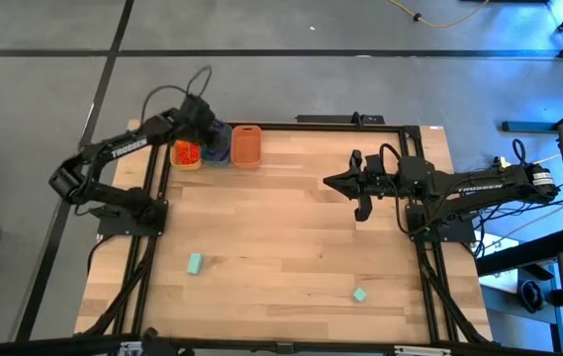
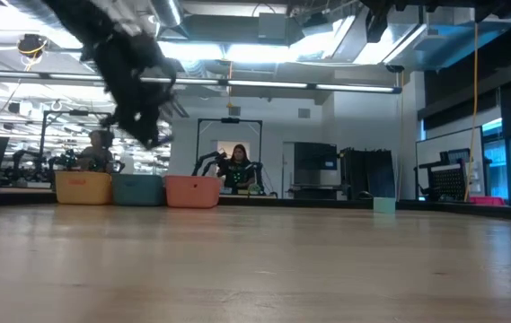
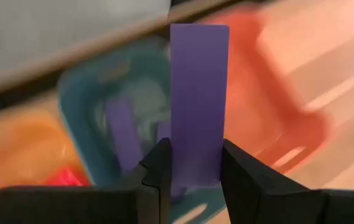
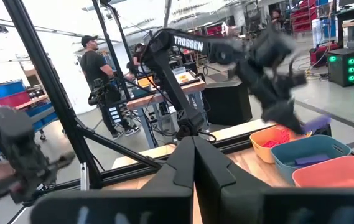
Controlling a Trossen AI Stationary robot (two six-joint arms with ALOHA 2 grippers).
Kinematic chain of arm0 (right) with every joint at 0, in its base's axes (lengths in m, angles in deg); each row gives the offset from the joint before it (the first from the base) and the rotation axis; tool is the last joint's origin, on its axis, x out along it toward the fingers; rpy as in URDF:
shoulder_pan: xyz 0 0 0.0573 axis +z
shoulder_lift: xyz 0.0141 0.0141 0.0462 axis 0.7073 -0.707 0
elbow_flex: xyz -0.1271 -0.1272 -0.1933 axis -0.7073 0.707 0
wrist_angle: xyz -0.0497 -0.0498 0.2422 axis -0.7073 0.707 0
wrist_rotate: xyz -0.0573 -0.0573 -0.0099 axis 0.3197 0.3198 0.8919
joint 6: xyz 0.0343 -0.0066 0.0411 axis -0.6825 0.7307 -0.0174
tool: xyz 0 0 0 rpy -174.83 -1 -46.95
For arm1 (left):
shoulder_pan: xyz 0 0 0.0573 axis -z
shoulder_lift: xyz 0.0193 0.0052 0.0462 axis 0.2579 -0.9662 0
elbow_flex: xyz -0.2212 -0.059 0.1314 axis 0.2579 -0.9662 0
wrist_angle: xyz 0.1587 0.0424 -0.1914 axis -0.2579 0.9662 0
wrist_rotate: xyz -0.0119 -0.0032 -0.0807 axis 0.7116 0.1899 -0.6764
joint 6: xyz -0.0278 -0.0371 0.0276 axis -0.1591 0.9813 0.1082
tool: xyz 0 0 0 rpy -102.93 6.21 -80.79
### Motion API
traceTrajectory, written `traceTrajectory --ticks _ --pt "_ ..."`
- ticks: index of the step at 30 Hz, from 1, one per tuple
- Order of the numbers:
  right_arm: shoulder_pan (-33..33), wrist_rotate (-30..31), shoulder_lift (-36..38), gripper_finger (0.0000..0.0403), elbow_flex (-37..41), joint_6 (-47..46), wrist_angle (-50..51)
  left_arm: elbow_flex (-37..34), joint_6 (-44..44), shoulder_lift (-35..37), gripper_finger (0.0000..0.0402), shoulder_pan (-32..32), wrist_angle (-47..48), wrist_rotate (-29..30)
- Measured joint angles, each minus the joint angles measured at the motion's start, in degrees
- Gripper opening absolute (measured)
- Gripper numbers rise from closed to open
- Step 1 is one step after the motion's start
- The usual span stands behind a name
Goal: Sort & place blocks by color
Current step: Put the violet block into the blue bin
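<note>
Purple bar block (image 3: 199, 102) clamped upright between left gripper (image 3: 192, 168) fingers, held above the blue tub (image 3: 111, 106), which already holds purple pieces. Yellow tub (image 1: 185, 154) beside it holds orange-red blocks; orange tub (image 1: 246, 145) on the other side. Two mint-teal blocks (image 1: 194, 262) (image 1: 360, 294) lie on the table's near part. Right gripper (image 1: 335, 182) hovers mid-table, fingers pressed together, empty.

There are three tubs in a row: one yellow tub (image 1: 185, 155), one blue tub (image 1: 216, 153) and one orange tub (image 1: 246, 145); two mint-teal blocks (image 1: 194, 262) lie on the table, the other one (image 1: 360, 294) well apart; one purple bar (image 3: 198, 102) is held up; red blocks (image 1: 186, 151) fill the yellow tub, too many to count; two robot arms
</note>
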Motion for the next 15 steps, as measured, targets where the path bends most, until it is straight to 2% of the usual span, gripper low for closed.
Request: traceTrajectory --ticks 3,6,15 --pt "0.0 0.0 0.0 0.0000 0.0 0.0 0.0 -5.6 4.5 0.0 0.0094 0.0 -4.7 0.0" --pt "0.0 0.0 0.0 0.0000 0.0 0.0 0.0 -8.5 5.5 0.0 0.0094 0.0 -6.8 0.0" --pt "0.0 0.1 0.0 0.0000 0.0 -0.1 0.0 -8.7 3.7 -1.7 0.0094 0.0 -8.3 1.7"
